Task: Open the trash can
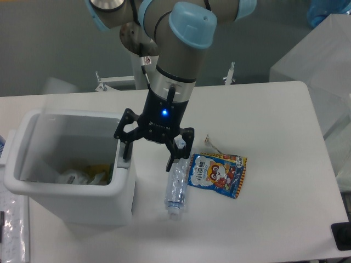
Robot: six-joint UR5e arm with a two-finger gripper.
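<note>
A white worktop (pixel 274 109) fills most of the view from above, its far edge meeting a grey-green wall or floor area. At the far right stands a translucent white box-like shape (pixel 323 60) with something blue (pixel 329 11) behind it; what these are cannot be told. A dark object (pixel 343 235) shows at the near right corner.

The trash can (pixel 71 200), a white boxy bin with rounded corners, stands on the near left part of the worktop. Its top is open to the camera, and crumpled white and yellow waste (pixel 82 174) lies at the bottom. No lid stands raised at the far side.

To the right of the bin a clear plastic bottle (pixel 176 189) lies on the worktop, its cap toward the near edge. Just beside it on the right lies a colourful snack packet (pixel 218 173) with a cartoon figure, touching or nearly touching the bottle. A small thin item (pixel 211 142) lies just beyond the packet.

The arm (pixel 175 60), grey with light blue joint caps, comes in from the top centre and points down at a slant. The tool (pixel 147 153) hangs over the right wall of the bin with its two black fingers spread apart, holding nothing: the left finger (pixel 125 149) is at the bin's right rim, the right finger (pixel 174 159) above the bottle's far end. A blue light glows on its body.
</note>
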